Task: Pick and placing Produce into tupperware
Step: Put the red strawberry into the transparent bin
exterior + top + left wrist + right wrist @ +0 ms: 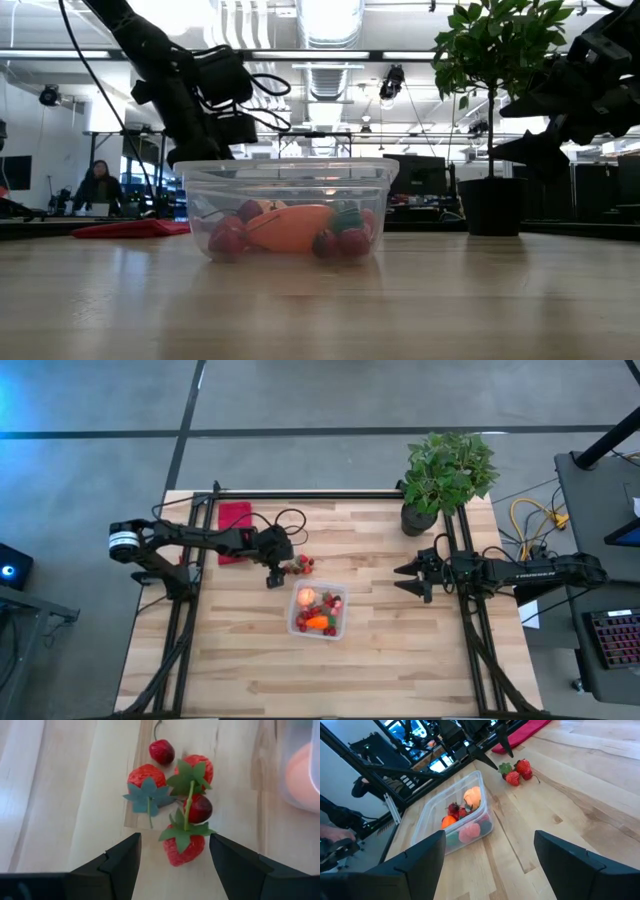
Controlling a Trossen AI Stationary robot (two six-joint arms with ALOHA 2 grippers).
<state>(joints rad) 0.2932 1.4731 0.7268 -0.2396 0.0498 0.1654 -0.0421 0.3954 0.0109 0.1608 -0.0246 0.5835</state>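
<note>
The clear tupperware [318,611] stands mid-table and holds an orange carrot [290,228], a pale orange round fruit [473,796] and red berries. A cluster of strawberries and cherries [175,795] lies on the wood just beyond its far left corner. My left gripper [175,841] hovers open above this cluster, slanting down, with the nearest strawberry [184,851] below the gap between its fingers and untouched. My right gripper [405,578] waits open at the table's right, pointing toward the tupperware, nothing between its fingers.
A red cloth [235,520] lies at the far left under the left arm. A potted green plant [445,475] stands at the far right corner. Bare wood stretches along the near side. A person [98,186] sits in the room behind.
</note>
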